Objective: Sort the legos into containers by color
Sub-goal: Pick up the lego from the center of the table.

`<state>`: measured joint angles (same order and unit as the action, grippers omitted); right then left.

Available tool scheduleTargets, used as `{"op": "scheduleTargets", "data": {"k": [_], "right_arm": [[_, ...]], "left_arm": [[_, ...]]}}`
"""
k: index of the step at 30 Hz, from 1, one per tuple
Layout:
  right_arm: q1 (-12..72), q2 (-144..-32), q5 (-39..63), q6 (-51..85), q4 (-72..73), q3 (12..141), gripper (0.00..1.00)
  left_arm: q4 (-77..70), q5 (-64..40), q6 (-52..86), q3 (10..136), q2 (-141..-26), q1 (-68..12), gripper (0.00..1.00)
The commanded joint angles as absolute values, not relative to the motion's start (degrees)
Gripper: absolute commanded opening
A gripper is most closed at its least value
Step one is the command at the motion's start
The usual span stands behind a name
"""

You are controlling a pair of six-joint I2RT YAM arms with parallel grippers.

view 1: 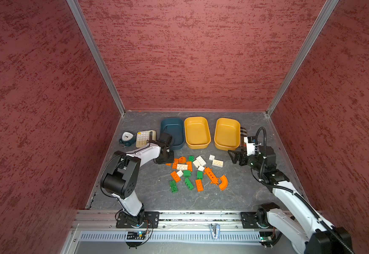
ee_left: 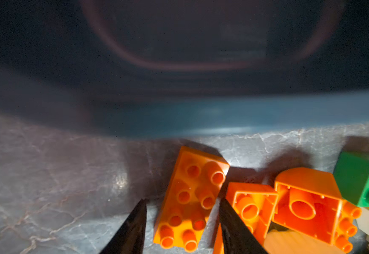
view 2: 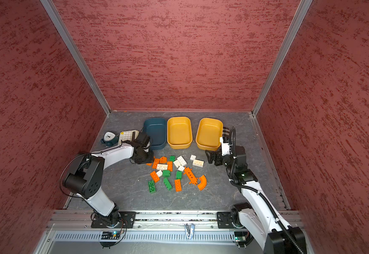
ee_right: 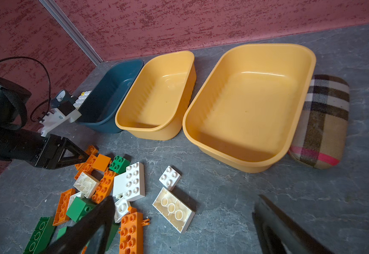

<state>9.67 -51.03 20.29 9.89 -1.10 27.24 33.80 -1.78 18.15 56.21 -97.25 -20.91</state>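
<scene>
Legos (view 1: 188,171): loose pile mid-table, orange, green and cream, all on the grey table (view 1: 152,193). Nearest the rail lie green and orange bricks, the long holed orange piece (view 1: 211,174) and the orange arc (view 1: 223,182).

Left arm: elbow folded high, forearm reaching in, wrist bent down. Left gripper (view 1: 163,159) points at the tabletop on the pile's far left edge. In the left wrist view its fingers (ee_left: 135,222) stand apart, straddling an orange eight-stud brick (ee_left: 192,198). There is a gap on one side; contact on the other is probably not made, hard to tell.

Right arm: stretched in from the rail's right end. Right gripper (view 1: 234,157) hangs above the table, aimed at the pile, jaws spread wide, holding nothing. An upturned cream brick (ee_right: 173,210) lies just ahead of it.

Beyond, in a row: teal tub (view 1: 172,119) and two yellow tubs (view 1: 198,132) (view 1: 227,133), no bricks inside. The clock (view 1: 126,137) and calculator (view 1: 144,137) sit left of them and a plaid case (ee_right: 324,121) right. Key markings are too small to read.
</scene>
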Motion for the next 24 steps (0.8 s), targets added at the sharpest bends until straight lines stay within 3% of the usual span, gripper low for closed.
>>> {"op": "scheduleTargets", "data": {"k": [1, 13, 20, 24], "right_arm": [[10.06, -50.18, 19.86, 9.58, 0.35, 26.46, 0.99], [10.17, -50.06, 20.04, 9.84, 0.80, 25.93, 0.99], [10.17, -49.92, 19.97, 10.02, 0.88, 25.85, 0.99], [10.14, -49.92, 20.02, 10.02, 0.71, 25.93, 0.99]], "left_arm": [[36.42, 0.04, 17.22, 57.67, -98.16, -21.94, 0.54], [40.00, 1.90, 16.83, 60.45, -100.77, -22.37, 0.43], [39.73, 1.59, 16.74, 61.00, -102.10, -22.68, 0.43], [40.08, 1.93, 16.52, 61.23, -102.18, -22.76, 0.34]]}}
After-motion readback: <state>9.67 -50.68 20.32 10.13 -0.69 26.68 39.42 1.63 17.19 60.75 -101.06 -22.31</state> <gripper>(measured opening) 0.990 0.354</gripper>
